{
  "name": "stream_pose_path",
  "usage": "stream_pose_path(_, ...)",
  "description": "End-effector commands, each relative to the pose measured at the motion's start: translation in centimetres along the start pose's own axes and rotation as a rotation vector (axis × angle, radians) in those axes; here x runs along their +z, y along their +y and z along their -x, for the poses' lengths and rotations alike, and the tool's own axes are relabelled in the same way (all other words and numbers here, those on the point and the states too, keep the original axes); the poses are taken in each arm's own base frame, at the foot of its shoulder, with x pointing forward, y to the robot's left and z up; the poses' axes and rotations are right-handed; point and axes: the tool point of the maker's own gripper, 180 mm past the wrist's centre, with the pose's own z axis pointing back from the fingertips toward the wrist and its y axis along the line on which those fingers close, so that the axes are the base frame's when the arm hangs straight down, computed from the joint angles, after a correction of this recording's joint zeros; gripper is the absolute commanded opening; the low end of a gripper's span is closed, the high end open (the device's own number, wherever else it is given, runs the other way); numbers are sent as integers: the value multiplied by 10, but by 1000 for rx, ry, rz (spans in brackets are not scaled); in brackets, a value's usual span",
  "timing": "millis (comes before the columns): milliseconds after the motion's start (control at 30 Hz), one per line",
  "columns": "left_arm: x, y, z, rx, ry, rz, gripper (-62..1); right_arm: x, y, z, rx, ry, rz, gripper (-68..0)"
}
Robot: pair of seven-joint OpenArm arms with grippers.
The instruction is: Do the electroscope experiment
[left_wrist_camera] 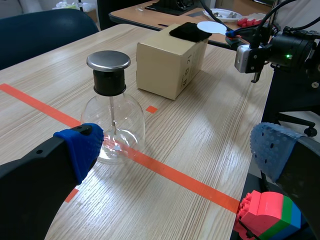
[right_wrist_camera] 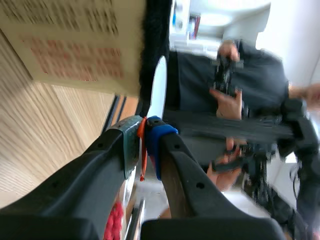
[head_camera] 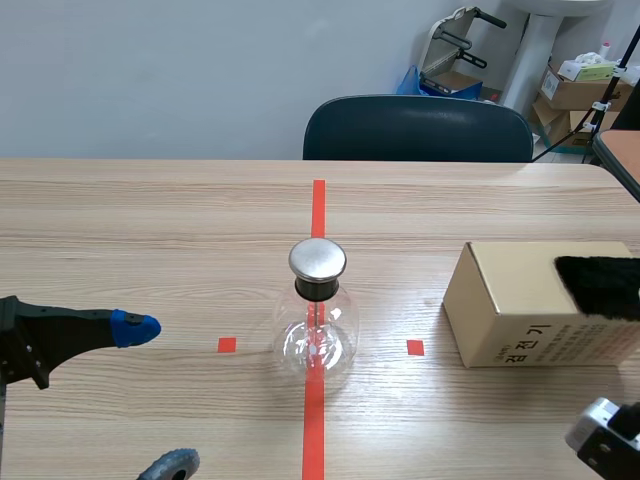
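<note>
Glass flask (head_camera: 318, 325) w/ metal cap (head_camera: 318, 259) stands upright mid-table on the red tape line. To the flask's right, well apart, sits a cardboard box (head_camera: 510, 310) w/ black fur (head_camera: 600, 285) on top. R gripper (right_wrist_camera: 145, 145), on the box's far side from the flask, is pinched tight on a thin white disc (right_wrist_camera: 159, 90) by its orange stem (right_wrist_camera: 143, 160); the disc lies against the fur. L gripper (left_wrist_camera: 176, 150) hovers to the flask's left, fingers wide apart, holding nothing. Likely step: charging the disc on the fur. To do it well, rub w/ the disc flat on the fur and grip the stem only. Then carry the disc to the cap w/o brushing box or table, coming from above so the flask isn't knocked.
</note>
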Motion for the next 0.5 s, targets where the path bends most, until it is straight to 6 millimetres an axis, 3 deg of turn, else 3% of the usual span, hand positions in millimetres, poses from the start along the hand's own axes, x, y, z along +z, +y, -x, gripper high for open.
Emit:
stream_pose_path(0,-2,-5,-5,15,-27,7,14,-2,-17,-17,30,-105,74,-667)
stream_pose_path(67,-2,-5,-5,15,-27,7,14,-1,-16,-23,29,-132,73,-667)
stream_pose_path(200,-2,-5,-5,15,-27,7,14,-2,-17,15,20,79,75,-667)
stream_pose_path(267,-2,-5,-5,15,-25,7,14,-1,-18,23,20,120,76,-667)
stream_pose_path(400,-2,-5,-5,15,-25,7,14,-3,-17,-14,31,-89,75,-667)
stream_pose_path(467,-2,-5,-5,15,-25,7,14,-2,-17,-22,32,-135,74,-667)
